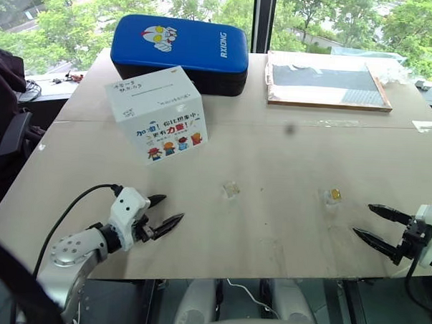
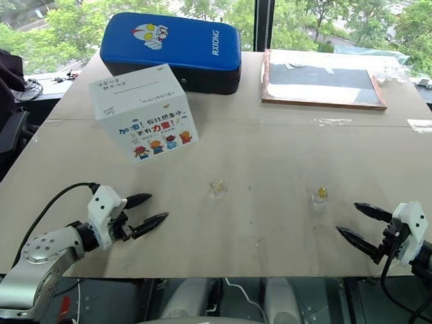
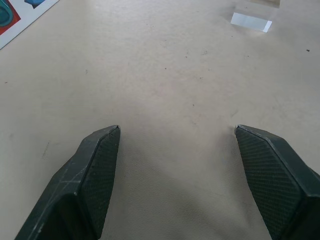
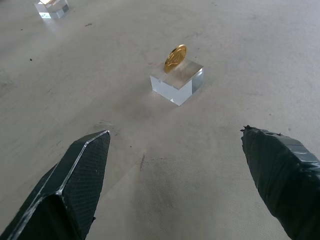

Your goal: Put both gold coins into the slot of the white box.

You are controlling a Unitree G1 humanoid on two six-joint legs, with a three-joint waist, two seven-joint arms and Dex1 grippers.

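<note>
The coin (image 4: 175,58) is shiny gold metal, standing on a clear glossy plastic block (image 4: 177,83). The table (image 1: 285,229) is matt, pale and lightly scuffed. The box (image 1: 157,113) looks like smooth printed card; the case (image 1: 181,49) is glossy blue padding.

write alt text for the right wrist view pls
A gold coin stands on edge on a small clear block on the beige table, ahead of the right gripper, whose black fingers are spread open and empty.
</note>
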